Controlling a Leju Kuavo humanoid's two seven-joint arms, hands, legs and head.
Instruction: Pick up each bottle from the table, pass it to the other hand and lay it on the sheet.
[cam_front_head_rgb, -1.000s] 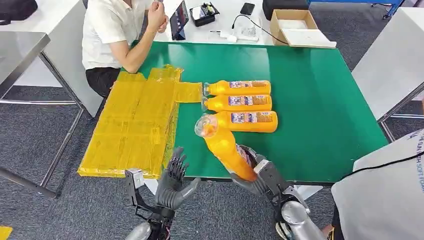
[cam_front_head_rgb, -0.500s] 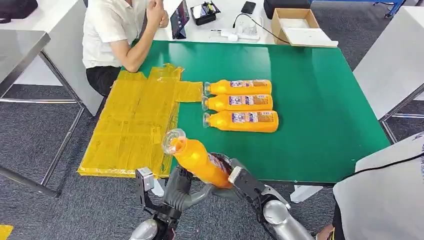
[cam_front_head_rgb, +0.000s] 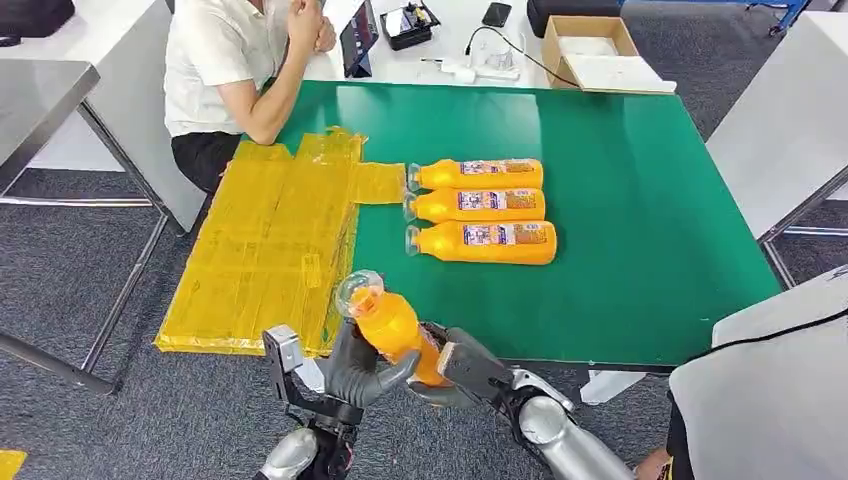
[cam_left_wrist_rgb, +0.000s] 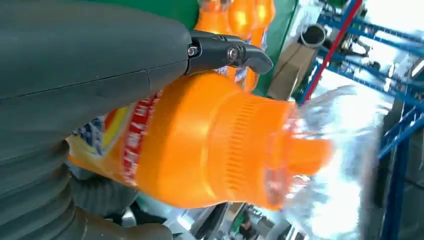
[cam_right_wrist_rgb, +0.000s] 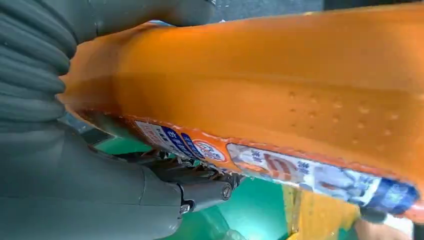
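Left hand (cam_front_head_rgb: 356, 368): fingers open alongside the orange bottle (cam_front_head_rgb: 392, 325), thumb across its body.
Right hand (cam_front_head_rgb: 466, 363): gripping the same bottle at its base end.
Held bottle: tilted, clear cap toward the sheet, at the near edge of the green table (cam_front_head_rgb: 640, 200).
Yellow sheet (cam_front_head_rgb: 265, 250): draped over the table's left edge.
Other bottles: 3 orange bottles (cam_front_head_rgb: 480, 212) lying side by side mid-table.

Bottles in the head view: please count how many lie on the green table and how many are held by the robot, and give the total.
Orange bottles lying on the green table: 3
Held bottle, between left hand and right hand: 1
Total: 4
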